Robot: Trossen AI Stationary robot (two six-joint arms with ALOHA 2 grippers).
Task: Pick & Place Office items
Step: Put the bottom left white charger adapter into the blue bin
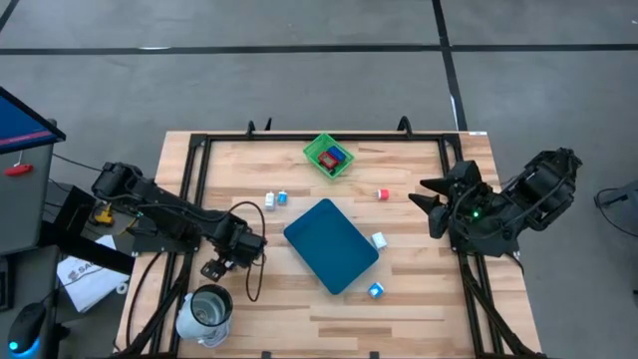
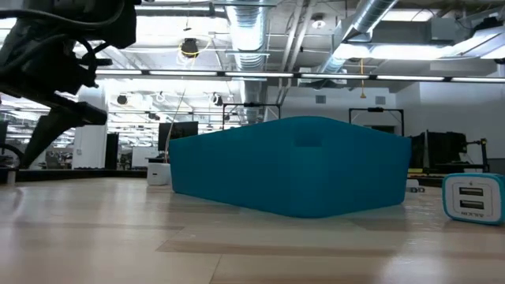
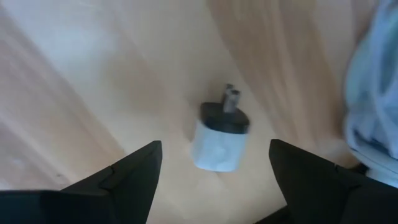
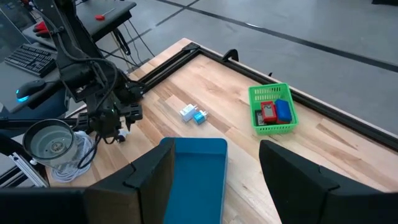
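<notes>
My left gripper (image 3: 214, 148) is open and points down over the table's near-left part (image 1: 223, 259). A small white plug block with a black pronged end (image 3: 219, 138) lies flat on the wood between its fingers, untouched. Other small items lie on the table: two white-and-blue blocks (image 1: 276, 200), a red piece (image 1: 383, 194), a white block (image 1: 379, 240) and a blue-and-white one (image 1: 375, 290), which the low view shows as a charger block (image 2: 472, 197). The teal tray (image 1: 331, 244) lies at the middle. My right gripper (image 1: 426, 204) is open above the right side.
A green mesh basket (image 1: 329, 157) at the far edge holds red and blue pieces (image 4: 273, 112). A metal cup on a white bundle (image 1: 204, 314) stands at the near-left corner, close to my left arm. Black rails (image 1: 189, 179) frame the table. Bare wood lies right of the tray.
</notes>
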